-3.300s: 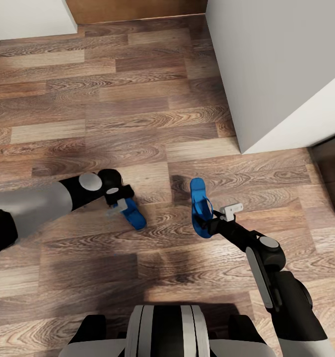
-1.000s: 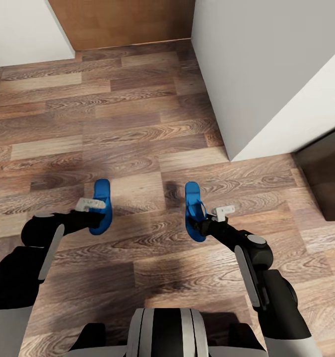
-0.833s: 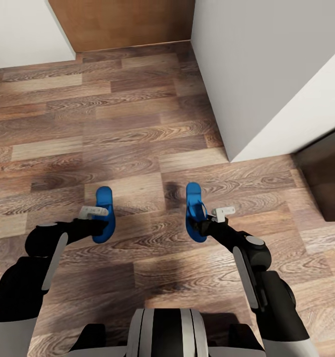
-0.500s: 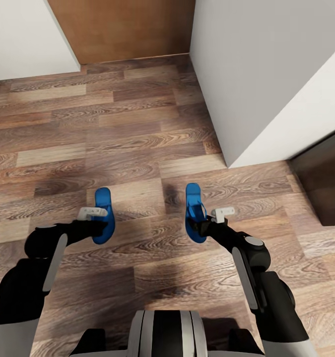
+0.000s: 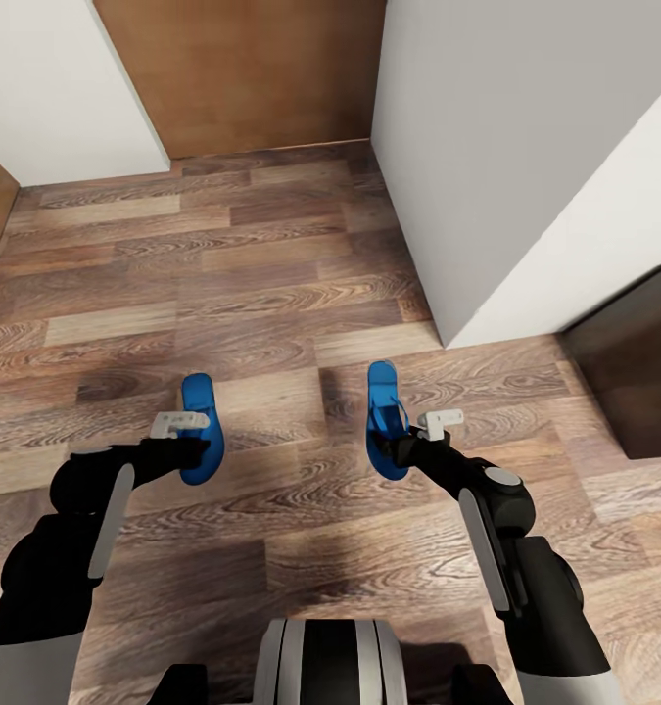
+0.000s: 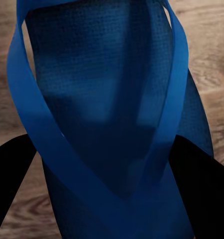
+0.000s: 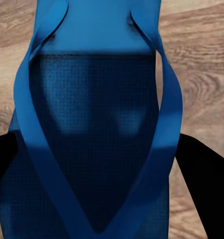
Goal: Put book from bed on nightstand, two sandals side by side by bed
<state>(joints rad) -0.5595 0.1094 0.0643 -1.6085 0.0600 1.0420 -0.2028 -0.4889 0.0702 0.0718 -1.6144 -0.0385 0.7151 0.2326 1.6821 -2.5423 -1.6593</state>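
Between the black fingers of the left gripper [image 5: 195, 448] sits one blue sandal [image 5: 202, 429], the jaws closed on its toe half so that the heel points away from the robot. The left wrist view looks straight along the sole [image 6: 112, 129]: the two thin straps run back to meet in a V, and a dark finger [image 6: 10, 174] presses in at each side of the sandal. A small white block sits on top of this gripper in the head view.

On the other side, the right gripper [image 5: 397, 452] is likewise clamped on the second sandal [image 5: 383, 419], again at the toe half with the heel pointing forward. The right wrist view gives the same picture: blue sole [image 7: 99, 129], straps converging toward the camera, a black finger [image 7: 199, 174] at either edge.

Both sandals lie roughly parallel to each other, well apart, over the wood-plank floor [image 5: 271, 294]. Whether they touch the planks or hang just above them cannot be told, though a soft shadow lies beside each.

Further out, a pale grey-white block [image 5: 526, 166] fills the upper right of the head view, its corner ending near the right-hand sandal. A dark brown piece of furniture [image 5: 634, 372] sits at the right edge beyond it. At the far end of the floor stands a brown wooden panel [image 5: 242, 69] flanked by a white wall [image 5: 46, 88].
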